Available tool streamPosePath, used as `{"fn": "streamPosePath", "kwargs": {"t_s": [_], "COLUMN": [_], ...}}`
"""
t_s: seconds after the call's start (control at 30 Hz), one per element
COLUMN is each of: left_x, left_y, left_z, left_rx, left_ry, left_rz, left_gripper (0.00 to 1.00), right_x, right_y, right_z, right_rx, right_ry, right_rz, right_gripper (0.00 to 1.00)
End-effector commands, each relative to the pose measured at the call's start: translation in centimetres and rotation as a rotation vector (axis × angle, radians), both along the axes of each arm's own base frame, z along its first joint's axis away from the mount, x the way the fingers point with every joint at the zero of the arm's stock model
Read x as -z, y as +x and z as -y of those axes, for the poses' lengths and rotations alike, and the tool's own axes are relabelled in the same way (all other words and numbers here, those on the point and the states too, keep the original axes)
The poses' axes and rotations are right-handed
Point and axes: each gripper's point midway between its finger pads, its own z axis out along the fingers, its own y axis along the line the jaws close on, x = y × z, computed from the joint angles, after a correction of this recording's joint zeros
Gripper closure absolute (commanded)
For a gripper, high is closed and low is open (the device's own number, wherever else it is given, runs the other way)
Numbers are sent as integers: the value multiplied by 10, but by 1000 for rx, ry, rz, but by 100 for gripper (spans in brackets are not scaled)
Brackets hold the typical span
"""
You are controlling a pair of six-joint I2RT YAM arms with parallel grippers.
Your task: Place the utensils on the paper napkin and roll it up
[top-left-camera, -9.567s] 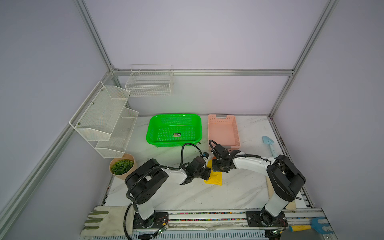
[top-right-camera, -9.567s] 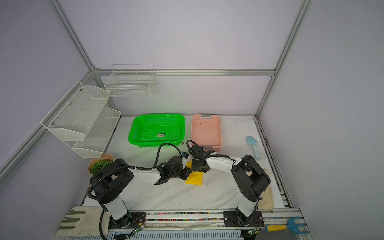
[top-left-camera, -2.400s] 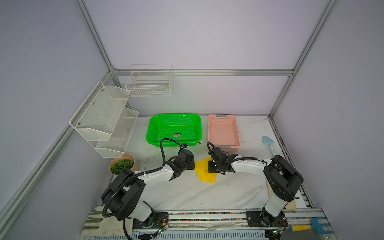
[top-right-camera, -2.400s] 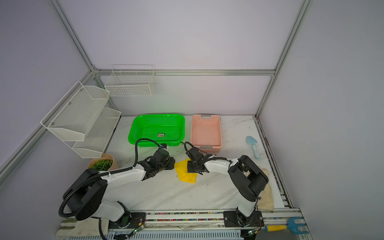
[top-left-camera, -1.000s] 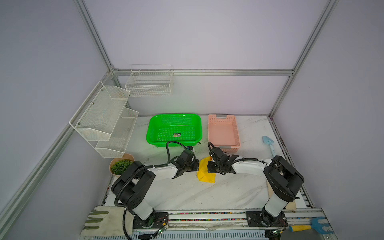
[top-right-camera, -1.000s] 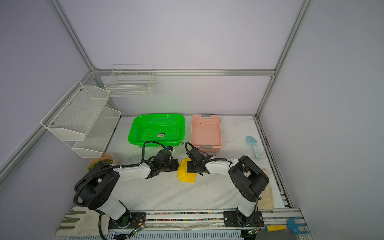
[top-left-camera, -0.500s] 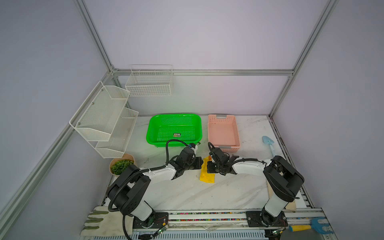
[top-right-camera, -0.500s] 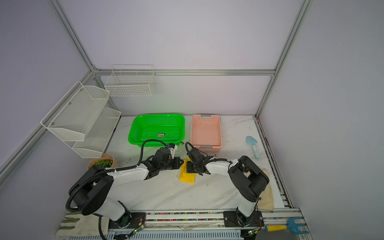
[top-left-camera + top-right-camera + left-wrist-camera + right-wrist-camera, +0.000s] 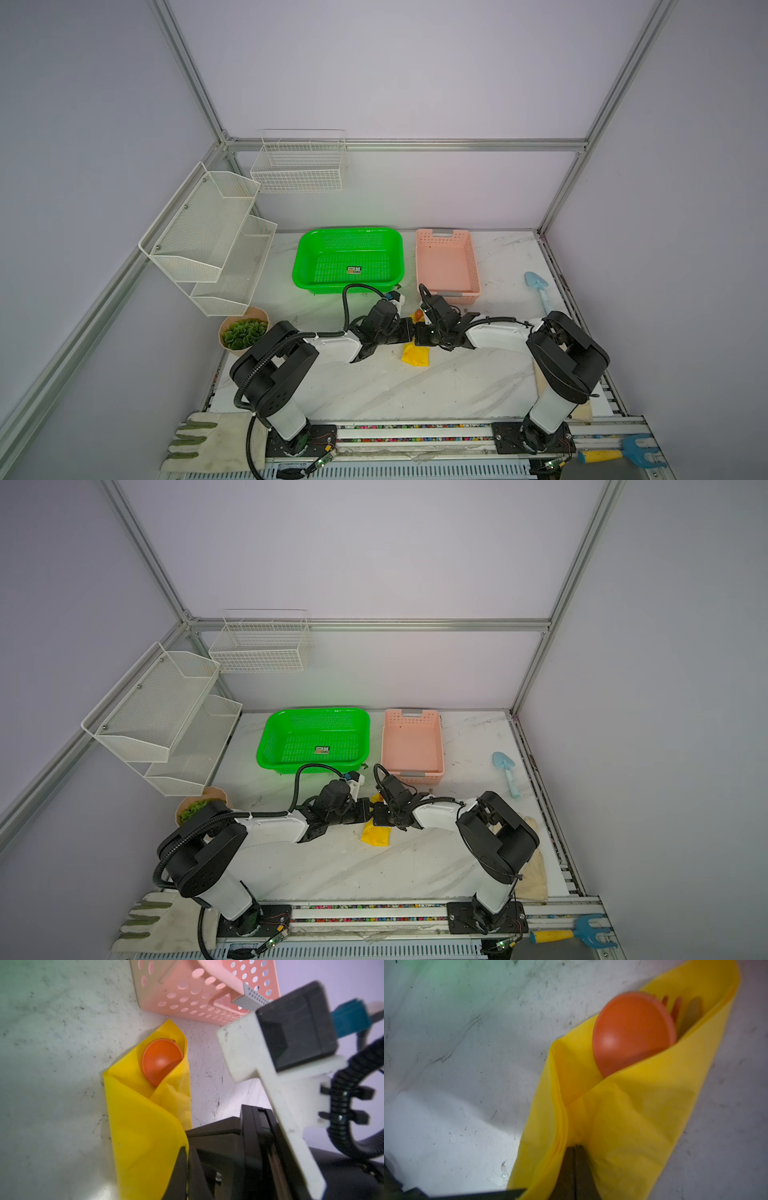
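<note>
The yellow paper napkin (image 9: pixel 414 355) (image 9: pixel 376 834) lies folded lengthwise round the utensils at the table's middle. The orange spoon's bowl (image 9: pixel 160 1061) (image 9: pixel 631 1032) pokes out of its open far end, with the fork's tines (image 9: pixel 673 1006) just behind; the knife is hidden in the fold. My left gripper (image 9: pixel 409 334) (image 9: pixel 188 1159) is shut on the napkin's folded-over edge. My right gripper (image 9: pixel 419 335) (image 9: pixel 575 1153) faces it, almost tip to tip, shut with its tips pressed into a crease of the napkin (image 9: pixel 633 1115).
A pink basket (image 9: pixel 473 266) stands just behind the napkin and a green basket (image 9: pixel 299 266) to its left. A light-blue trowel (image 9: pixel 538 286) lies at the right edge. A potted plant (image 9: pixel 243 332) sits left of the left arm. Gloves (image 9: pixel 195 440) and a rake (image 9: pixel 615 453) lie in front.
My left gripper has swept right to meet the right gripper, carrying the napkin's left side over the utensils. The napkin now shows much narrower. The right gripper has shifted and closed.
</note>
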Motion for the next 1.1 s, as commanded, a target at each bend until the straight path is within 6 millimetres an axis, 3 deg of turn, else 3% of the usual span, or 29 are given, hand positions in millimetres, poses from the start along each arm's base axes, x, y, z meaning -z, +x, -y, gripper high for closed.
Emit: {"fn": "streamPosePath", "kwargs": {"t_s": [0.0, 0.33, 0.73, 0.9, 1.07], "left_x": [-5, 29, 51, 62, 67], "left_y": [-7, -16, -21, -25, -26], "left_z": [10, 6, 1, -4, -7], "left_rx": [22, 20, 13, 6, -1], "left_ry": [-75, -48, -10, 25, 36], "left_rz": [9, -68, -112, -137, -149], "left_gripper": [100, 100, 100, 100, 100], "right_x": [35, 34, 31, 15, -20], "right_y": [-29, -29, -29, -25, -22], "right_z": [23, 23, 20, 14, 12], "right_rx": [-5, -7, -17, -28, -9], "right_ry": [-91, -80, -65, -41, 10], "right_rz": [-122, -126, -127, -111, -64], "right_gripper": [100, 100, 100, 98, 95]}}
